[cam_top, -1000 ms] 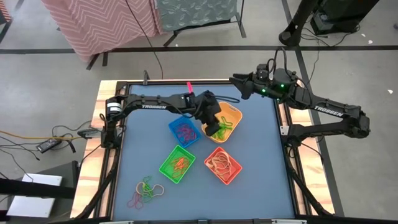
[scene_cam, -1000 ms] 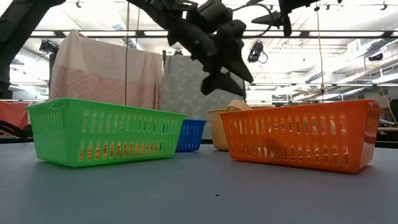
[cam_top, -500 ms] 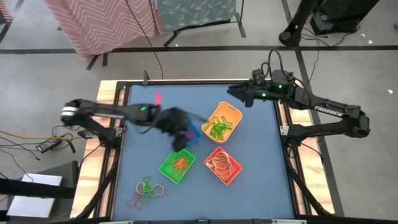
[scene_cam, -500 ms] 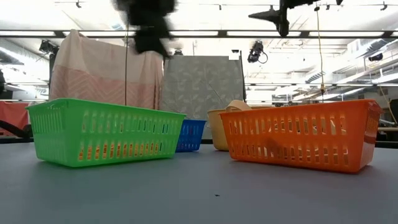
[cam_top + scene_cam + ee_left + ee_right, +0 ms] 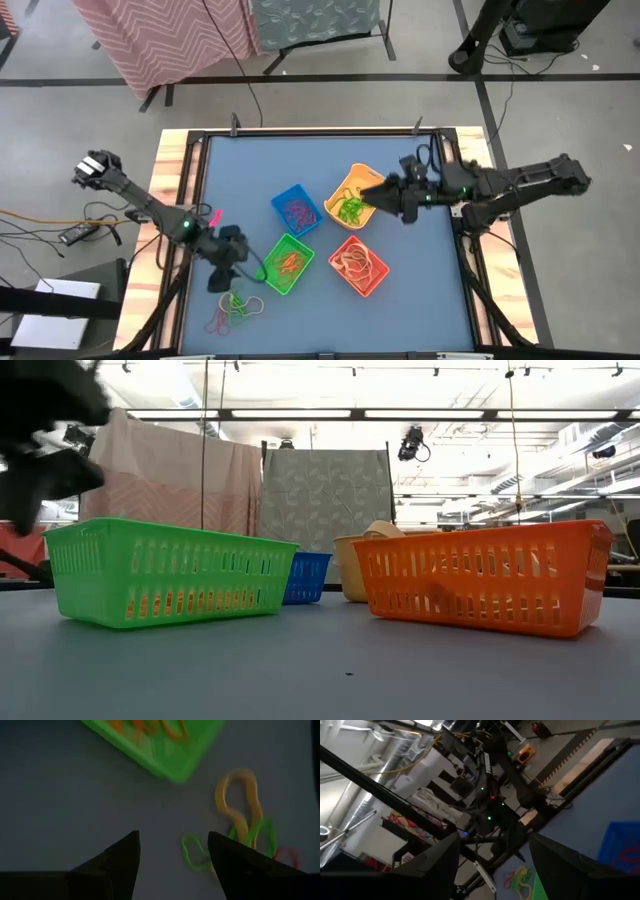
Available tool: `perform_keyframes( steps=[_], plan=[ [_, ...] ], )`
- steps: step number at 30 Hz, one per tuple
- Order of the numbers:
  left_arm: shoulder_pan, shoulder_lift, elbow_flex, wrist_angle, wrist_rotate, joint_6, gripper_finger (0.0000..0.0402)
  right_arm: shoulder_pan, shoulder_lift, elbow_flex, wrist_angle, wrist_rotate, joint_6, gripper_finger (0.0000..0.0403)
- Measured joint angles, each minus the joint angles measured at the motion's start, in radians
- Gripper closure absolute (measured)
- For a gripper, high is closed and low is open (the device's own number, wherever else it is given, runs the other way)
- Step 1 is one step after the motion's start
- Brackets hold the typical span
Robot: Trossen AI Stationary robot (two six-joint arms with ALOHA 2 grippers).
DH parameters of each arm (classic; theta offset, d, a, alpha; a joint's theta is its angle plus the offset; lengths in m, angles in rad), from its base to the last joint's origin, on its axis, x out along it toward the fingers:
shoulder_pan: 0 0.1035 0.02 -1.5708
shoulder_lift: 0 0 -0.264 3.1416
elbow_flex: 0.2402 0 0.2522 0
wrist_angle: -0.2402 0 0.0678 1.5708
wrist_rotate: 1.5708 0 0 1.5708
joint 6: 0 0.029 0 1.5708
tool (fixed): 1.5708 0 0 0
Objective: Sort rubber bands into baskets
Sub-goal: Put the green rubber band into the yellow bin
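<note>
Four baskets stand mid-table: blue (image 5: 297, 211), yellow (image 5: 372, 178), green (image 5: 286, 263) and orange (image 5: 357, 265), each with rubber bands inside. A loose pile of rubber bands (image 5: 235, 308) lies on the mat near the front left. My left gripper (image 5: 225, 280) hovers open just above the pile's far side. In the left wrist view its fingers (image 5: 172, 865) stand apart above a green loop (image 5: 192, 852), beside a yellow loop (image 5: 240, 805). My right gripper (image 5: 368, 194) points level over the yellow basket, open and holding nothing (image 5: 492, 865).
The table's raised black frame (image 5: 190, 200) runs around the blue mat. The green basket (image 5: 160, 740) stands close to the left gripper, on its far right. In the low view the left arm (image 5: 40, 450) shows as a blur at the upper left.
My left gripper has swept from above the yellow basket toward the table's near left corner and come down over the loose pile. My right gripper has swung from the far edge toward the near edge, and now stands over the yellow basket.
</note>
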Motion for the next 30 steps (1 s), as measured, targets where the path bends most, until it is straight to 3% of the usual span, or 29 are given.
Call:
perform_keyframes(
  steps=[4,8,15,23,26,30],
  plan=[
    [-0.068,0.043,-0.026,-0.035,-0.013,0.049,0.0166,0.128,0.031,0.000,0.001,0.161,0.034,0.0151],
    [-0.084,0.098,-0.026,0.010,-0.011,0.053,0.0166,0.201,0.062,0.000,-0.001,0.251,0.036,0.0151],
    [-0.093,0.242,-0.024,0.102,0.036,0.100,0.0166,0.238,0.077,0.000,0.002,0.260,0.037,0.0151],
    [-0.092,0.372,-0.012,0.091,0.019,-0.009,0.0169,0.248,0.075,0.000,0.003,0.233,0.018,0.0151],
    [-0.092,0.374,-0.012,0.081,0.006,-0.080,0.0205,0.248,0.075,0.000,0.004,0.230,0.007,0.0151],
    [-0.091,0.380,0.020,0.016,0.003,-0.127,0.0334,0.248,0.075,0.000,0.003,0.225,-0.008,0.0151]
  ],
)
